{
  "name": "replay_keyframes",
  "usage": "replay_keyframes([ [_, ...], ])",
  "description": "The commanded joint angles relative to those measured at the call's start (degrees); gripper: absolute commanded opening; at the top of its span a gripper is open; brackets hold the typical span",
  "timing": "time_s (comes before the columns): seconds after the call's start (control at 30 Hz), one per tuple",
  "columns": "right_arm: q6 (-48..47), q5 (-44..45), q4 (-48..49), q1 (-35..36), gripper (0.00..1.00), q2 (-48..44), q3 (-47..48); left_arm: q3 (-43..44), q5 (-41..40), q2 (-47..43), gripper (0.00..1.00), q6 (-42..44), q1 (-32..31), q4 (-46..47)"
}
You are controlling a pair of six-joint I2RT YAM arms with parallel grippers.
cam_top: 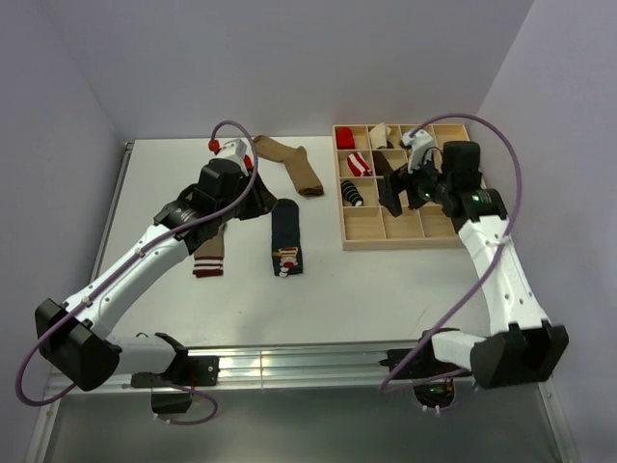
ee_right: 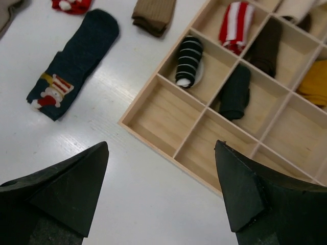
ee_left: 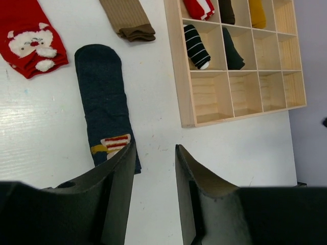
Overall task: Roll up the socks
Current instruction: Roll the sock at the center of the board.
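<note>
The navy sock (cam_top: 285, 236) (ee_left: 104, 107) (ee_right: 71, 64) lies flat mid-table, its red-white motif at the near end. A brown sock (cam_top: 291, 164) (ee_left: 129, 18) (ee_right: 155, 13) lies behind it. The red sock (ee_left: 30, 38) with a white motif lies at the far left, mostly hidden under my left arm in the top view. A tan sock with a striped cuff (cam_top: 210, 256) lies left of the navy one. My left gripper (cam_top: 253, 203) (ee_left: 155, 145) hangs open and empty near the far end of the navy sock. Over the tray's near edge my right gripper (cam_top: 393, 193) (ee_right: 161, 145) is wide open and empty.
A wooden compartment tray (cam_top: 400, 243) (ee_left: 176, 66) (ee_right: 148, 102) stands at the right. It holds rolled socks, among them a black-white striped one (cam_top: 353, 191) (ee_right: 188, 61) and a red-white one (cam_top: 359, 162). Its near compartments hold nothing. Walls close in the table.
</note>
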Motion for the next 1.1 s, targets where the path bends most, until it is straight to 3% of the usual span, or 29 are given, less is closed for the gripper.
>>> replay_keyframes([
  [0.0, -3.8, -0.4, -1.1, 5.0, 0.90, 6.1, 2.3, -0.9, -1.8, -2.9, 0.43, 0.5, 0.1, -1.4],
  [0.23, -9.6, 9.7, 7.1, 25.8, 0.90, 9.2, -5.6, -4.3, -6.1, -8.3, 0.44, -0.9, 0.3, -3.8],
  [0.47, -18.9, 15.7, 13.5, 37.0, 0.88, 16.0, -10.3, -2.6, -9.4, -13.5, 0.43, -3.4, 5.2, -8.6],
  [0.7, -22.7, 21.7, 19.9, 45.3, 0.86, 24.7, -12.4, 0.7, -7.7, -15.9, 0.44, -2.0, 10.2, -10.8],
  [1.07, -25.9, 26.0, 24.5, 49.9, 0.83, 32.5, -11.0, 0.3, -5.8, -15.6, 0.44, -0.8, 12.5, -10.1],
])
